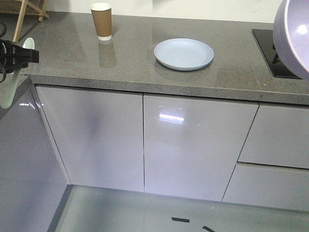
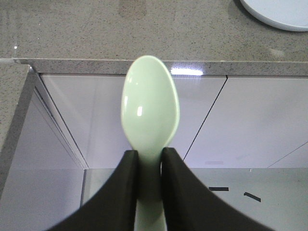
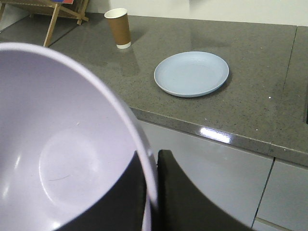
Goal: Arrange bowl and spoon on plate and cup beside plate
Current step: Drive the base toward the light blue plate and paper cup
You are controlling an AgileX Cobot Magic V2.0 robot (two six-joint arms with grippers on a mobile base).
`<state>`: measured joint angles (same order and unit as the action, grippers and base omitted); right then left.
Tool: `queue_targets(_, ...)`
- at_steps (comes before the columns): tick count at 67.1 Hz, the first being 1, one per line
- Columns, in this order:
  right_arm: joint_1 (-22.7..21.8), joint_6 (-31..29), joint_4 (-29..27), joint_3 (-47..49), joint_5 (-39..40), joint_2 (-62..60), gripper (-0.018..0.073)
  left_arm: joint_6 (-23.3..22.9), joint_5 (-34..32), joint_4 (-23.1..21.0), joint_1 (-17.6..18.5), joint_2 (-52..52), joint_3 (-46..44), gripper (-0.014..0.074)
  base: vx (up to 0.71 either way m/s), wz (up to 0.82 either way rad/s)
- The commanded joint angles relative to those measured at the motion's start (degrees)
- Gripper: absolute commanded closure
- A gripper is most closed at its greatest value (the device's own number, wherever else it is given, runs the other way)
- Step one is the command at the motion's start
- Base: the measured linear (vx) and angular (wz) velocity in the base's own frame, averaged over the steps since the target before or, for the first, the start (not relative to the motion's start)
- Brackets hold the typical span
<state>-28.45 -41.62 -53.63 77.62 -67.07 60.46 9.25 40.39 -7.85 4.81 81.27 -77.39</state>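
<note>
Spoon [image 1: 10, 89]: pale mint green, at the far left edge of the front view, off the counter and out in front of the cabinets. In the left wrist view [image 2: 150, 106] its oval head stands in the middle of the frame, reaching past the fingertips.
Left gripper [image 2: 149, 155]: two black fingers clamped on the spoon's neck, one on each side just below the oval head. The handle runs down between them to the bottom edge. In the front view [image 1: 19, 53] it is a black shape at the left edge, about level with the counter's front lip.
Cup [image 1: 102, 20]: brown paper with a white rim and base band, upright on the counter at the upper left of the front view, towards the back wall and well apart from the plate.
Counter [image 1: 145, 72]: grey speckled stone across the top of the front view, with glossy pale cabinet doors [image 1: 193, 145] below it.
Plate [image 1: 184, 53]: pale blue, lying flat on the counter at top centre, right of the cup and set back from the front edge.
Bowl [image 1: 292, 36]: lilac, steeply tilted in the air at the upper right corner, right of the plate and not touching it. It fills the lower left of the right wrist view [image 3: 57, 144].
Right gripper [image 3: 151, 159]: black fingers closed on the bowl's rim at bottom centre, one inside the wall and one outside.
</note>
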Motion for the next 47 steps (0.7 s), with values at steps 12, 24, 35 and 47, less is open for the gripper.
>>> queue_targets(12,-0.1,-0.4,-3.5,1.8,2.5,-0.8,0.0564,-0.5,-3.2,-0.8,0.1,-2.0,-1.5,0.0602,0.01,-0.04)
queue_targets(24,-0.1,-0.4,-3.5,1.8,2.5,-0.8,0.0564,-0.5,-3.2,-0.8,0.1,-2.0,-1.5,0.0602,0.01,-0.04)
queue_targets(35,-0.1,-0.4,-3.5,1.8,2.5,-0.8,0.0564,-0.5,-3.2,-0.8,0.1,-2.0,-1.5,0.0602,0.02,-0.08)
queue_targets(47,-0.1,-0.4,-3.5,1.8,2.5,-0.8,0.0564,-0.5,-3.2,-0.8,0.1,-2.0,-1.5,0.0602,0.03,-0.1)
